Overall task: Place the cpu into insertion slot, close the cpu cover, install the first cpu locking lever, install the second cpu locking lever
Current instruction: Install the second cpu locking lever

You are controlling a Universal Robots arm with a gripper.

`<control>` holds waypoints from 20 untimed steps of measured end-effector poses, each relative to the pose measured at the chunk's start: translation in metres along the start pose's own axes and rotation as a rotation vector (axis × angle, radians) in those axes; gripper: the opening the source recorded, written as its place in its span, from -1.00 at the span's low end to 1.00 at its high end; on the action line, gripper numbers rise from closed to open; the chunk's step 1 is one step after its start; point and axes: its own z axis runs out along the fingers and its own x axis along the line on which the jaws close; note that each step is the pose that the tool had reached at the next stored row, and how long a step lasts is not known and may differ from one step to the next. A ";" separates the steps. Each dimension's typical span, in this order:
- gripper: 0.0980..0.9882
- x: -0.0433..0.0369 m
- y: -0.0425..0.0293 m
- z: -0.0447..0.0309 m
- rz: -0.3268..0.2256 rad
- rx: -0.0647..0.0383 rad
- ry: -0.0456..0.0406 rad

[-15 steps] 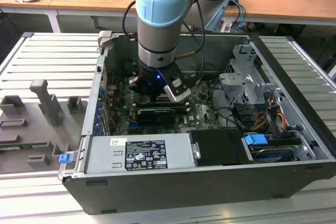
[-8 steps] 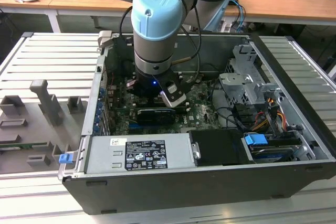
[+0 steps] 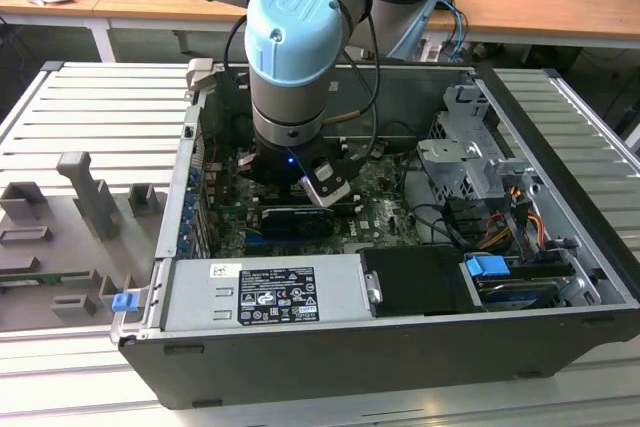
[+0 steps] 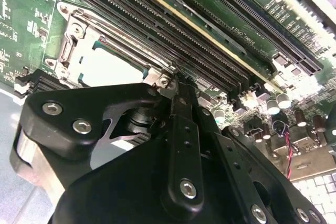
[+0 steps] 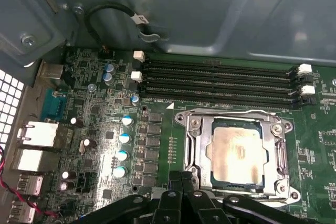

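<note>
- In the exterior view, the arm is reaching down into the open computer case (image 3: 560,277), which is sitting on the slatted bench (image 3: 90,107). The wrist is hanging low over the green motherboard (image 3: 385,209), and the claw itself is tucked away beneath it, so the work area is staying hidden from this side.
- In the first wrist view, the cpu (image 5: 236,152) is already lying flat in the insertion slot (image 5: 234,183), its pale face showing through the cut-out of the cpu cover (image 5: 277,153), which is lying down around it. That makes the first two steps look done. I cannot make out whether either locking lever is latched. The claw (image 5: 181,182) is hovering just beside the socket's near edge, fingertips pressed together and carrying nothing.
- In the second wrist view, the claw (image 4: 177,80) is blocking much of the socket; the cpu (image 4: 107,69) is washing out to a bright patch beside the long black memory slots (image 4: 157,19).
</note>
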 end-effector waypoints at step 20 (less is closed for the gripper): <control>-0.98 -0.0001 0.0043 -0.0152 0.000 -0.001 -0.0013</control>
